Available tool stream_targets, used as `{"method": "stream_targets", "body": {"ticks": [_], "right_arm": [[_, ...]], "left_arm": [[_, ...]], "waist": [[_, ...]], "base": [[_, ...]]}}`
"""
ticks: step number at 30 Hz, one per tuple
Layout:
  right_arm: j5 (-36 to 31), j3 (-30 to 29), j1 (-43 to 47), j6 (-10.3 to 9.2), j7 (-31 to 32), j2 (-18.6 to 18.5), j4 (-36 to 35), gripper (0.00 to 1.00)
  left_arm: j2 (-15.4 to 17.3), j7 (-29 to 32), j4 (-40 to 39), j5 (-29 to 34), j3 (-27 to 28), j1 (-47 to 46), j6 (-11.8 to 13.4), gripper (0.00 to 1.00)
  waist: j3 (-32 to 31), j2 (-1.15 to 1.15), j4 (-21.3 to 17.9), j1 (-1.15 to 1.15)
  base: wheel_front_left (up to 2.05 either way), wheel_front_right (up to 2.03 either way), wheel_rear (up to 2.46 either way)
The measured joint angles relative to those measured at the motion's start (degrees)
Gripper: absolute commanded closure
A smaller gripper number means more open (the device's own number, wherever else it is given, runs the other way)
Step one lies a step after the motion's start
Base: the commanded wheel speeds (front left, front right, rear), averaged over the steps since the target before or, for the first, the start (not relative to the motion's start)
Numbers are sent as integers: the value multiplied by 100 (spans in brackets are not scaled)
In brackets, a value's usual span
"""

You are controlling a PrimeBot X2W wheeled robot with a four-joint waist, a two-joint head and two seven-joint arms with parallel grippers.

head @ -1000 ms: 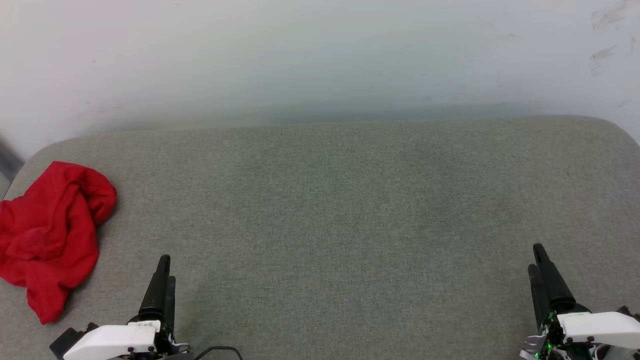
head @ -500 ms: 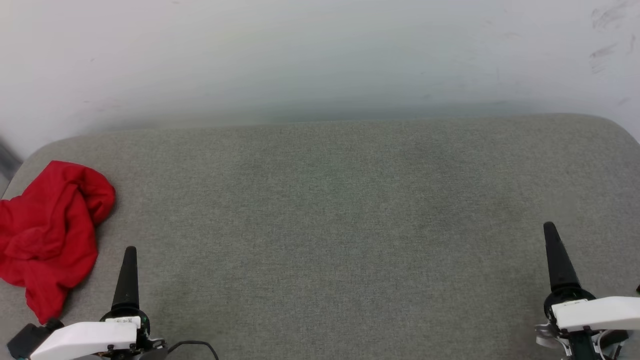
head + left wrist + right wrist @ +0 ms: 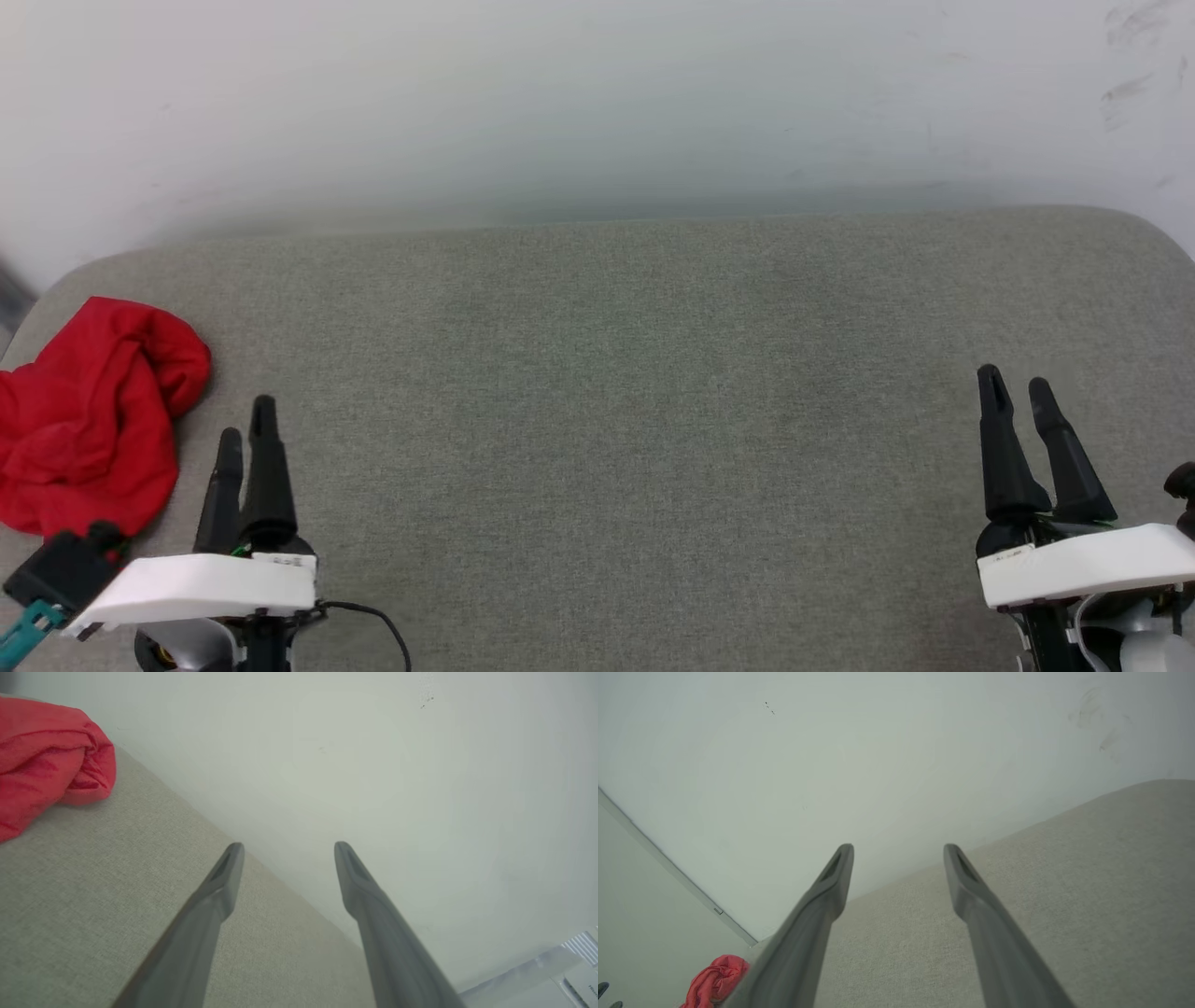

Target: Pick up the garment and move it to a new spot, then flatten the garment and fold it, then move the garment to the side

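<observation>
Grey cushion point(image 3: 597, 373) bears garment point(image 3: 84, 420), bunched and edge-cropped; left gripper point(image 3: 246, 420) and right gripper point(image 3: 1015, 379) gape empty.

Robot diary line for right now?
garment: crumpled, left edge, not held | left gripper: open, beside it | right gripper: open, empty

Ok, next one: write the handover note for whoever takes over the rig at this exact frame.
Left pincer: open and empty, over the grey upholstered surface, just right of the red garment and not touching it.
Right pincer: open and empty, at the far right of the surface.
Red garment: crumpled in a heap at the surface's left edge.
Done: nothing yet; the garment has not been picked up.
Left: grasp it, move it to a new spot, flatten it, fold it, then move it to the side.
</observation>
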Motion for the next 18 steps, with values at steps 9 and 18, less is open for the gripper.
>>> {"method": "stream_targets", "body": {"ticks": [9,18], "right_arm": [[-1081,59,19,0,-164,-1,-200,0],[-1900,30,93,0,-308,-1,-199,0]], "left_arm": [[4,-171,-381,1529,-831,122,450,0],[465,-305,-420,2421,-1726,144,1227,0]], "waist": [[7,0,-6,0],[11,0,-26,0]], "base": [[0,0,0],[0,0,0]]}}
